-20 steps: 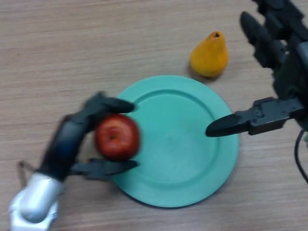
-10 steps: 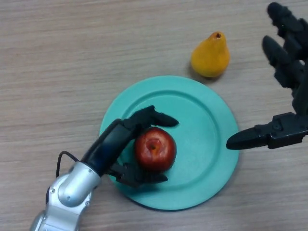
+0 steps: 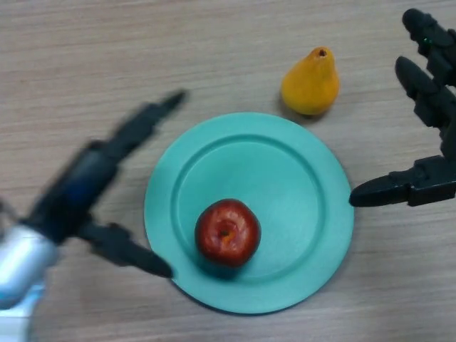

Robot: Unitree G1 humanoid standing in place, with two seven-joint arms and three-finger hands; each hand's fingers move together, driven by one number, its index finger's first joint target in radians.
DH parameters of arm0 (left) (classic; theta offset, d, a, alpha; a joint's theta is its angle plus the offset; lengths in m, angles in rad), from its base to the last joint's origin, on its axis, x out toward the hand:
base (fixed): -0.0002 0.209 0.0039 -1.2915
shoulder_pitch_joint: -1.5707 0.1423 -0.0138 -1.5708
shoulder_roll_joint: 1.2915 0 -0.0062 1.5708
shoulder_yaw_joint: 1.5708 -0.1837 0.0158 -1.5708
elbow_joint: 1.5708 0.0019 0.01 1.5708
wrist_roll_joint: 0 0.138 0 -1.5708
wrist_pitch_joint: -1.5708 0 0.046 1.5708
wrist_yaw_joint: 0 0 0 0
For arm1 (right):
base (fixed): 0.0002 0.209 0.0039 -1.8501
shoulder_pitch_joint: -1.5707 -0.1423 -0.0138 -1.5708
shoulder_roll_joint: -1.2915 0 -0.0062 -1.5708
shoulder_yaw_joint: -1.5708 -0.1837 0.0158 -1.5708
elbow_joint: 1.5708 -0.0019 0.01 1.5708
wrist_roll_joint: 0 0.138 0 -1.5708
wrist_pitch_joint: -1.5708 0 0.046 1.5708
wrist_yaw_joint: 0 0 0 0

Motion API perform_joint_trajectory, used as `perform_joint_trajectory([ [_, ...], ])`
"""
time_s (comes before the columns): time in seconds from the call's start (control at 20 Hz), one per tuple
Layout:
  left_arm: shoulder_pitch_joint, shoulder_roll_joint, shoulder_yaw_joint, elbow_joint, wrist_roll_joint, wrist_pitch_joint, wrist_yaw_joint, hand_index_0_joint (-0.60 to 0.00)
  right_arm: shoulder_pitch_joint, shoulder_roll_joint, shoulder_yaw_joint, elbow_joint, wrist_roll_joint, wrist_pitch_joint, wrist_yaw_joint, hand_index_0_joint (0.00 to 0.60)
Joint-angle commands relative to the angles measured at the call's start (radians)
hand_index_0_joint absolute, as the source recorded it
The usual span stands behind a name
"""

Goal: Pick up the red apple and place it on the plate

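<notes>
The red apple [image 3: 228,233] is seen resting on the teal plate [image 3: 299,171], in its near-left part, stem hollow up, with nothing touching it. Just left of the plate, the left hand [image 3: 85,192] is held apart from the apple, its fingers [image 3: 153,114] straightened and spread wide, grasping nothing. At the right edge, the right hand [image 3: 427,187] is shown just beside the plate's rim, fingers relaxed and empty. Farther off, a yellow pear [image 3: 311,82] is stood upright on the wooden table [image 3: 107,57], just beyond the plate.
</notes>
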Motion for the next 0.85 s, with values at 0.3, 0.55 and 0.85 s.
perform_joint_trajectory([
  [0.3,0.021,0.049,0.246,-0.260,-0.367,0.223,0.043,0.000,0.023,-0.036,-0.061,-0.014,-0.011,-0.296,0.032,0.000],
  [0.55,-0.027,0.081,0.255,-0.239,-0.450,0.251,0.142,0.000,0.044,-0.004,-0.002,0.002,-0.096,-0.305,0.062,0.000],
  [0.85,-0.053,0.094,0.247,-0.256,-0.445,0.340,0.184,0.000,0.074,0.012,0.000,-0.016,-0.117,-0.315,0.083,0.000],
])
